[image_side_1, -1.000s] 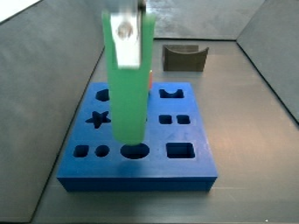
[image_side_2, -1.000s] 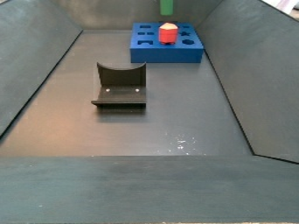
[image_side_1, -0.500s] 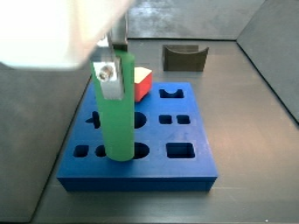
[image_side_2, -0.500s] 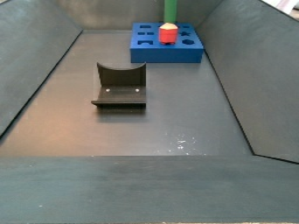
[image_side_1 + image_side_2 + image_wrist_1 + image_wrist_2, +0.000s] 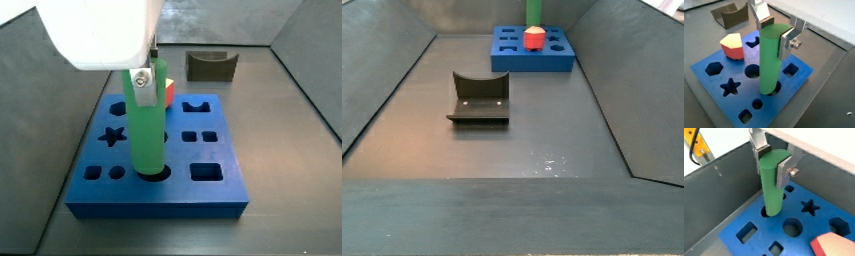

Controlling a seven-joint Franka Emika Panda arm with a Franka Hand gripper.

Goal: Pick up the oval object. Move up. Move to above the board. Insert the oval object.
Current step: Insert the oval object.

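The oval object is a long green rod (image 5: 769, 65), held upright between the silver fingers (image 5: 789, 41) of my gripper (image 5: 775, 34), which is shut on its upper end. Both wrist views show this grip (image 5: 772, 160). The board (image 5: 201, 198) is a thick blue block with shaped holes. The rod (image 5: 144, 135) stands over the board's front row, its lower end just above a round hole (image 5: 155, 173). My gripper (image 5: 140, 85) is directly above that hole. In a side view only part of the rod shows behind the board (image 5: 529, 62).
A red piece with a cream top (image 5: 732, 46) stands in a hole at the board's far side (image 5: 535, 40). A dark olive notched holder (image 5: 210, 65) sits on the floor away from the board (image 5: 478, 97). Grey bin walls (image 5: 724, 183) surround the floor.
My gripper has come down with the green rod and shifted sideways over the board. The rod's lower end now is just above the round hole.
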